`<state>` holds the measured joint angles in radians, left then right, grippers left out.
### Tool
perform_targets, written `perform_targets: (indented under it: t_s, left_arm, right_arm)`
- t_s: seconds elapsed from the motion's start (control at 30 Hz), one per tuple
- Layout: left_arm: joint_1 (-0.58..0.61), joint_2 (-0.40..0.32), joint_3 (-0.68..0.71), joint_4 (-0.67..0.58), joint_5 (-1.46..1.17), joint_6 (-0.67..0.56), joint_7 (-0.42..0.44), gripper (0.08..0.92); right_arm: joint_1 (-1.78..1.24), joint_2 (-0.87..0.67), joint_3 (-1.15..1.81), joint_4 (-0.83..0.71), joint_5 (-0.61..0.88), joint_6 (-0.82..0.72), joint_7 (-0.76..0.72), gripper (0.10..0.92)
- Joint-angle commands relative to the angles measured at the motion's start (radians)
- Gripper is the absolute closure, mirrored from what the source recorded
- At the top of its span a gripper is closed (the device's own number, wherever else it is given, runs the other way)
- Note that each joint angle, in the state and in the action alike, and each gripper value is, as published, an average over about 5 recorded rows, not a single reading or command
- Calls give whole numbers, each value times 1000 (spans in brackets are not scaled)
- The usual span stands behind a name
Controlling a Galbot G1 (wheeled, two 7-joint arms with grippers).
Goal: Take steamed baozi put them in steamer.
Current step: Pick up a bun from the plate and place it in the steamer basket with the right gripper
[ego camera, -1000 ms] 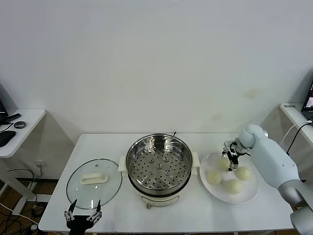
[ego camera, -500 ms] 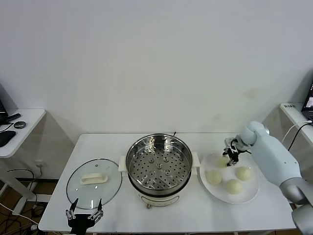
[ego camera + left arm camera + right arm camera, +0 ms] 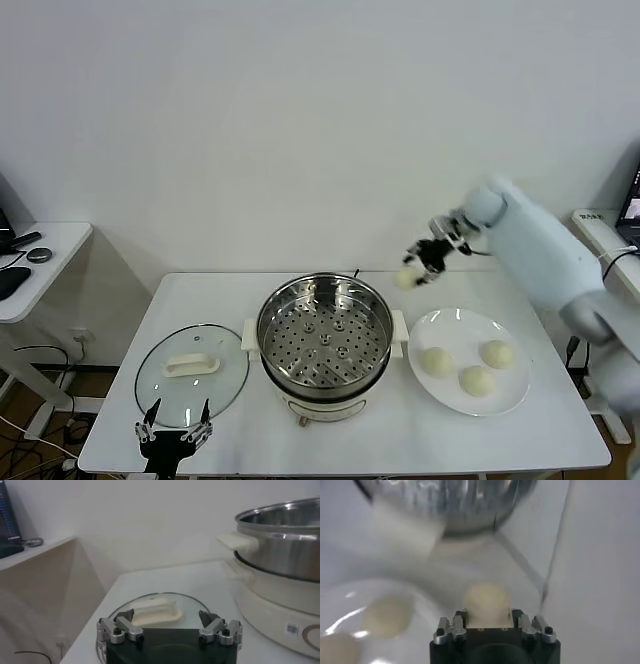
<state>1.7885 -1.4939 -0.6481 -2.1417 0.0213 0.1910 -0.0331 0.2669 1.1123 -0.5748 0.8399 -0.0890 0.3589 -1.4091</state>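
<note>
Head view: right claw [image 3: 418,264] up in the air beyond the far right part of the table [image 3: 210,295], closed on one baozi [image 3: 406,277], between the plate [image 3: 505,400] and the steamer [image 3: 324,330]. Carried high, probably to clear the steamer's rim and white handle before lowering. Bun seated between the fingers, poking out below the tips; same bun in the right wrist view as a pale dome [image 3: 486,598] just ahead of the claw body. Three more baozi on the plate near the right edge: [image 3: 437,361], [image 3: 478,379], [image 3: 497,353]. Steamer at the table's middle, lid off, perforated tray bare, ready to receive. Glass lid [image 3: 192,373] flat toward the near left corner, clear of the pot. Left claw [image 3: 172,433] parked at the near left edge, spread wide, holding nothing.
</note>
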Motion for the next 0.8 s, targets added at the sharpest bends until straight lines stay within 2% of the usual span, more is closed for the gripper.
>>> perform_targets:
  t_s: [0.03,0.2,0.4,0.57,0.8]
  left_arm:
    - [3,-9,0,-17,-22,2,-6,177]
    - [10,-12,-3,-19,-26,2,-13,177]
    - [12,-23,-6,-21,-30,2,-18,177]
    - [12,-31,-7,-21,-33,2,-22,177]
    - [13,-42,-12,-13,-34,0,-31,177]
  right_arm:
    - [295,183,-230,-10,252,283,-125,495]
    - [283,220,-289,91,205,402,-129,493]
    - [183,236,-314,187,8,468,-104,492]
    - [97,250,-292,200,-145,470,-89,496]
    - [25,254,-237,161,-279,469,-89,499]
